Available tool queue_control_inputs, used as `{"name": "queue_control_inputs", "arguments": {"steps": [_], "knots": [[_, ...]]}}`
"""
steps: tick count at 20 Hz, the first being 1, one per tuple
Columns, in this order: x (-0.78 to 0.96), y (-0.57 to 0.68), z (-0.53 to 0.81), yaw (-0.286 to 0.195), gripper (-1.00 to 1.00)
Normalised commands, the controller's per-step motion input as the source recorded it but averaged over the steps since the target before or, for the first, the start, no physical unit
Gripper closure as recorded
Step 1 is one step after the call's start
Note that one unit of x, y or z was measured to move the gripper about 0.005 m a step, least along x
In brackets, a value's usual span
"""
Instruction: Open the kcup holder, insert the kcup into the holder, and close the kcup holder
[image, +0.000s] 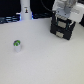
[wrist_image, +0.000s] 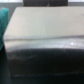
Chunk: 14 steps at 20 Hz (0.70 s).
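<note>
Kcup (image: 17, 44) waits on the table (image: 40, 65), well apart from the kcup holder (image: 63, 27) — our end effector (image: 64, 15) hovers above it, opening unclear; handles are small — we may slip.

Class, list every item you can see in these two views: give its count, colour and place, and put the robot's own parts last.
kcup: one, white with green top, on the table toward the exterior view's left.
kcup holder: one, black, two stacked drawer fronts, far side toward the exterior view's right, drawers look shut.
table: one, white.
robot arm base: one, white, at the back, blurred.
gripper: one, pale, over the holder; fingers unclear.
</note>
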Motion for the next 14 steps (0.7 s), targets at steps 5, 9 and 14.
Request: {"name": "queue_control_inputs", "arguments": {"steps": [5, 9, 14], "knots": [[0.01, -0.01, -0.01, 0.0, 1.0], [0.32, -0.03, 0.06, -0.018, 1.0], [0.74, -0.13, 0.24, -0.045, 1.0]]}}
